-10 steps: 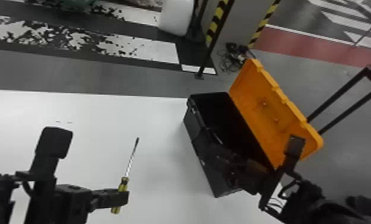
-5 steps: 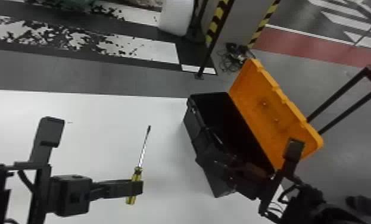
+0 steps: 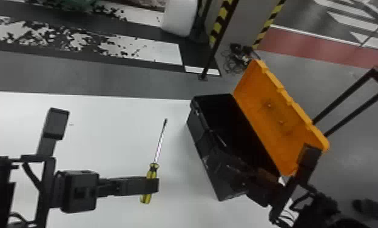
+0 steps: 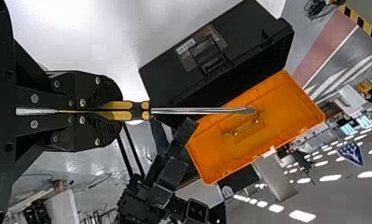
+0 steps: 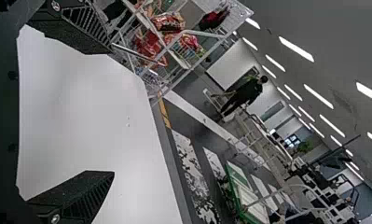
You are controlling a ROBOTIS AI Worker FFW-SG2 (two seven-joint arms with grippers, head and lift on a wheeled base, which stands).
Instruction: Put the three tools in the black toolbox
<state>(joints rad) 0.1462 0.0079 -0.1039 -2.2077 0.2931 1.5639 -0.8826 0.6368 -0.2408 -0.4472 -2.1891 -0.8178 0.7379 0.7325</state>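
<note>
Your left tool (image 3: 153, 184) is clenched on the yellow-and-black handle of the screwdriver (image 3: 151, 171), to the left of the black toolbox (image 3: 197, 130) and apart from it. In the head view the metal shaft slants towards the far edge of the white worktop (image 3: 106, 127); your left wrist view has it sticking straight out past the fingertips.

Your right tool (image 3: 220, 154) is released, its two fingers (image 5: 88, 196) spread wide. You have it by the toolbox's near part, in front of the dark side wall; whether it touches, you cannot tell. The toolbox sits open, its orange lid (image 3: 273, 112) tipped back on the right. The inside is too dark to tell what it holds.
</note>
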